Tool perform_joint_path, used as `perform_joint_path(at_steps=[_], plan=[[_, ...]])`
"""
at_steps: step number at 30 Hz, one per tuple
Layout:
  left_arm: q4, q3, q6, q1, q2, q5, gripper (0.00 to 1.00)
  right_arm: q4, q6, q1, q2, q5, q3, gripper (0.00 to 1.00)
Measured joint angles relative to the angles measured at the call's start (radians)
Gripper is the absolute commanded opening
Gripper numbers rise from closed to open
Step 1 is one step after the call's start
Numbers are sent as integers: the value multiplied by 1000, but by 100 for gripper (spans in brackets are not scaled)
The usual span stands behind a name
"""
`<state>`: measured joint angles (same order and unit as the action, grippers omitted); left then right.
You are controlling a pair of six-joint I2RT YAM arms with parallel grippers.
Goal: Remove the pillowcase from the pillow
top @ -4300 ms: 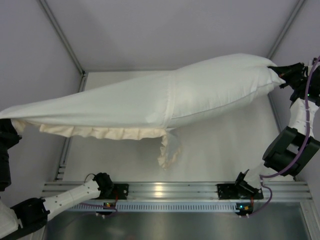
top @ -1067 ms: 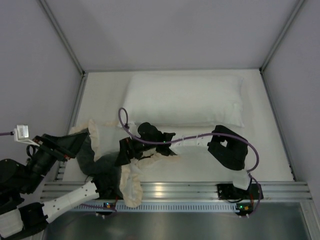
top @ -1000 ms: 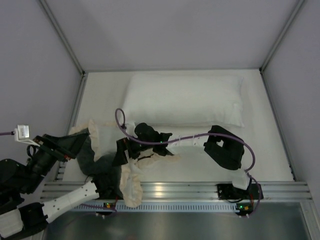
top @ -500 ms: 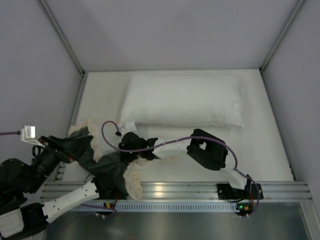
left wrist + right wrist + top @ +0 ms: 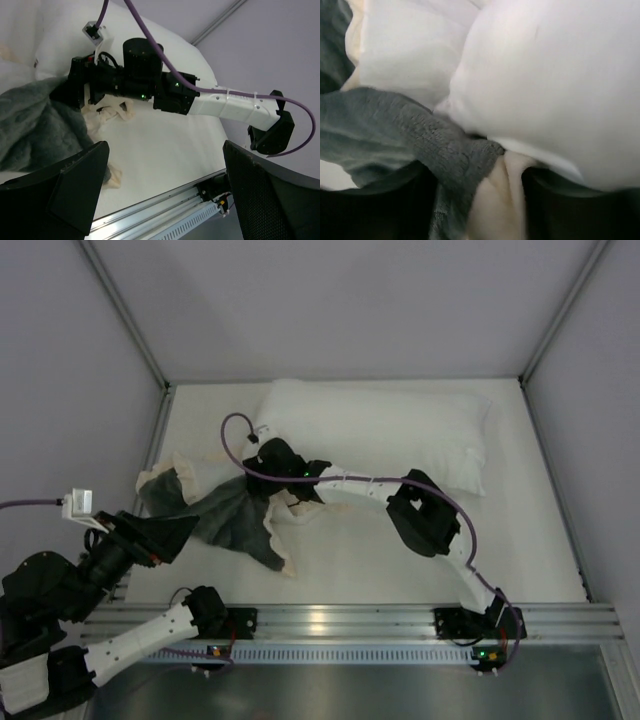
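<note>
Two soft things lie on the white table (image 5: pixel 400 560). The large, plump, plain white pillow (image 5: pixel 400 430) lies bare along the far side. The crumpled pillowcase (image 5: pixel 225 518), dark grey plush face up with a cream ruffled border, lies in a heap at the near left, its far end up against the pillow's near left corner. The right gripper (image 5: pixel 266 492) reaches across from the right, and its wrist view shows a bunched fold of grey plush and cream frill loose between its opening dark fingers. The left gripper (image 5: pixel 165 147) hovers at the left edge just beside the heap, its jaws spread wide with nothing between them.
</note>
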<state>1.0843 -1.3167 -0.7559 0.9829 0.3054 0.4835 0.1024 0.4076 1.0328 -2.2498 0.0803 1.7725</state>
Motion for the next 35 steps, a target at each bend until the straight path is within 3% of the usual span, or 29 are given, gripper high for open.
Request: perform_joint_path(at_steps=[1,5,12,19,26,35], plan=[[-1,13,-2,0,0,-3,99,5,-12,-16,-2,-14,6,81],[-11,61,-5,0,0,-20,99,-13,-32,-21,40,-18,-86,99],[-60,144,-10,0,57,-40,99,-13,-12,42,386,41,-592,99],[-169,286,-30,0,97,-76,99,32,43,159,753,238,-774,99],[-253,451,-128,0,112,-84,99,155,156,163,1039,434,-1061,99],[-453,763,-259,0,109,-183,99,274,341,163,1499,500,-1344,100]])
